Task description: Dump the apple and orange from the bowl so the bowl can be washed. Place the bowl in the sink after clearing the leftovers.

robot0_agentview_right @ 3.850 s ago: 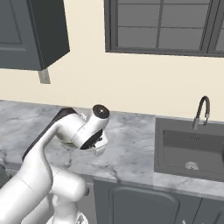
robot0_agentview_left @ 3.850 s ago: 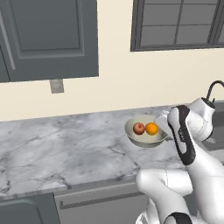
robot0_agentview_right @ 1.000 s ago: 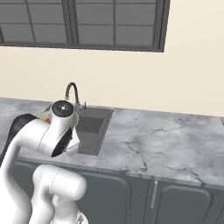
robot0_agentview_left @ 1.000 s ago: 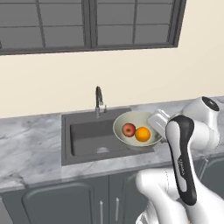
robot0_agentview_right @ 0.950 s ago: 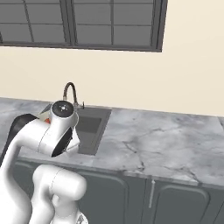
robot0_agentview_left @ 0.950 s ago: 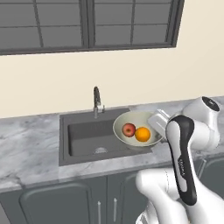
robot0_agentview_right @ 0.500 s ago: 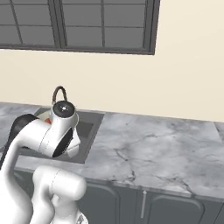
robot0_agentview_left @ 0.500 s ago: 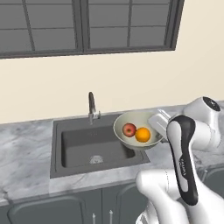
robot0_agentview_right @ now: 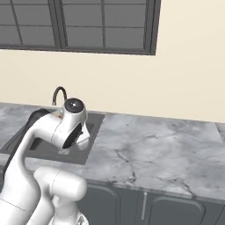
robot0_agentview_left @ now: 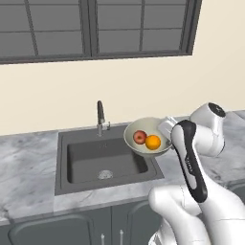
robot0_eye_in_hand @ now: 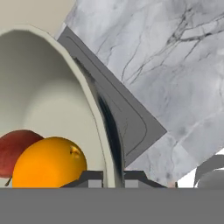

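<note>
The bowl (robot0_agentview_left: 147, 139) is off the counter, held in the air over the right rim of the sink (robot0_agentview_left: 106, 160), level, with the apple (robot0_agentview_left: 139, 137) and the orange (robot0_agentview_left: 153, 142) lying in it, touching side by side. So the pickup looks done, while the dumping is not: both fruits are inside, and nothing lies in the basin but the drain (robot0_agentview_left: 105, 174). Left to do, as I judge it: tip the fruits out, then set the bowl down in the basin. Where the leftovers should go the pictures do not say; tipping here would drop them into the sink, where the bowl is meant to land.

The gripper (robot0_eye_in_hand: 114, 178) is closed on the bowl's rim, one finger (robot0_eye_in_hand: 92, 178) inside the wall by the orange and the other outside, the rim pinched between them. In the hand view the sink's corner and the marble counter (robot0_eye_in_hand: 175, 65) show past the rim.

The arm rises from the base, folds at the elbow and reaches left toward the faucet (robot0_agentview_left: 100, 117), the wrist behind the bowl's right edge
</note>
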Robot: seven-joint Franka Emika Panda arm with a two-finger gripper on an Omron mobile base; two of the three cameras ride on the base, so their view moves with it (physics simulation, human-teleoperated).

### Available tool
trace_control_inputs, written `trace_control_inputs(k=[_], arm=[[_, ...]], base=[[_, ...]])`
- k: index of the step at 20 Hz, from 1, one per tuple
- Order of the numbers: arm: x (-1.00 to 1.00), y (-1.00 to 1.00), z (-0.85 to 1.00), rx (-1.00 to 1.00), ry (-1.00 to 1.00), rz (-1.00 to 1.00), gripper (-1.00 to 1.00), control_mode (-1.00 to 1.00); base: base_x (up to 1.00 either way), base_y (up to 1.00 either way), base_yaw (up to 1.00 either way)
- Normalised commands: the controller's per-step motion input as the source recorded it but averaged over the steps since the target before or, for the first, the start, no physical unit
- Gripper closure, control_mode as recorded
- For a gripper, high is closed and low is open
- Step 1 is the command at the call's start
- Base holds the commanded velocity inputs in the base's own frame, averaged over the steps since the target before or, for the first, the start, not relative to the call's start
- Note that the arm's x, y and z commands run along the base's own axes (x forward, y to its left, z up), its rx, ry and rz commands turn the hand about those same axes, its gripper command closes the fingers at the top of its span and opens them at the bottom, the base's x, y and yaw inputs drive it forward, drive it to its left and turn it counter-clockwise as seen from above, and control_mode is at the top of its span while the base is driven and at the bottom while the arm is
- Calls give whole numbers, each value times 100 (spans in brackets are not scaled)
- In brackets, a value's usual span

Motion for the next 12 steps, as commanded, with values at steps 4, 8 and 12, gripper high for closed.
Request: trace_control_inputs(k=[4, 8, 12], arm=[[67, 2, -44, -14, 5, 0, 100, -100], [60, 22, -58, -14, 3, 0, 100, -100], [53, 32, -56, -12, 2, 0, 100, -100]], base=[[0, 0, 0], [0, 0, 0], [0, 0, 0]])
